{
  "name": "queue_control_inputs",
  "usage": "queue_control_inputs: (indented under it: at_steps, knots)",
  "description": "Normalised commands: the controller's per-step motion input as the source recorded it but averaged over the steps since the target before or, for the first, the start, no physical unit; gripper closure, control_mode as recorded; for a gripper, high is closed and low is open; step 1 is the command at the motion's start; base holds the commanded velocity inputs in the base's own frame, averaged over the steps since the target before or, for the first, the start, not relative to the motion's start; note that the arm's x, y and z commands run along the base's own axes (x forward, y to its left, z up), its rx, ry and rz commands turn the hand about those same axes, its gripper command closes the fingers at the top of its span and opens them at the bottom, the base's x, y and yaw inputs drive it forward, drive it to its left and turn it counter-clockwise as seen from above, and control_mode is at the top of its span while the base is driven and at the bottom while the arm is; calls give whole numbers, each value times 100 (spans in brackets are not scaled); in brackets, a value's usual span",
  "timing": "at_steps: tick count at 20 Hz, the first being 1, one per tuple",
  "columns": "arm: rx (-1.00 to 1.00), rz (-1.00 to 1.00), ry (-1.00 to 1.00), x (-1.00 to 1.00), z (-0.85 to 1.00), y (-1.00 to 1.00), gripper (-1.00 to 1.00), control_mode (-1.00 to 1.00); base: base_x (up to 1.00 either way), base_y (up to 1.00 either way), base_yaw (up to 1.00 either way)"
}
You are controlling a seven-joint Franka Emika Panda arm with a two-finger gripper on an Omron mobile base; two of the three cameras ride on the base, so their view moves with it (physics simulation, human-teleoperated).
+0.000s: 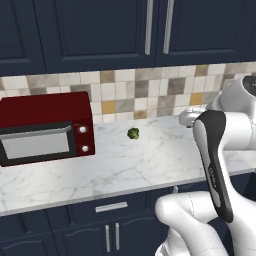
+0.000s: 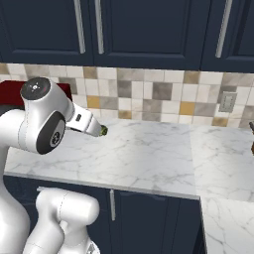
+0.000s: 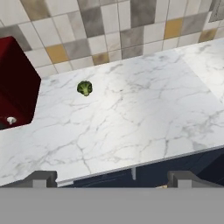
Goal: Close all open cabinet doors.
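The doors hang above the tiled backsplash, along the back edge of the surface. In both base views every panel within frame looks flush with its neighbours, the slim bar handles paired at the seams. I judge that none of these stands ajar, so any open door probably lies beyond what the cameras take in, and the base may need to turn or drive to find it.

The jaws hang above the front edge of the surface, looking down across it toward the tiles. They are released, the two tips set well apart with nothing between them. This reads as a neutral waiting pose, the arm folded back over its base so nothing is struck.

A broccoli floret sits alone in the middle of the surface, nearer the back edge. A red microwave stands at the left end against the tiles. Neither belongs to the job, and both sit well below the doors, out of any swing path.
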Motion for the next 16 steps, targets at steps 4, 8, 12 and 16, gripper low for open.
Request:
queue_control_inputs:
  at_steps: [4, 8, 12, 16]
  knots:
    - [0, 0, 0, 0, 0, 0, -100, -100, 0, 0, 0]
    - [0, 0, 0, 0, 0, 0, -100, 100, 0, 0, 0]
    - [0, 0, 0, 0, 0, 0, -100, 100, 0, 0, 0]
    - [0, 0, 0, 0, 0, 0, -100, 100, 0, 0, 0]
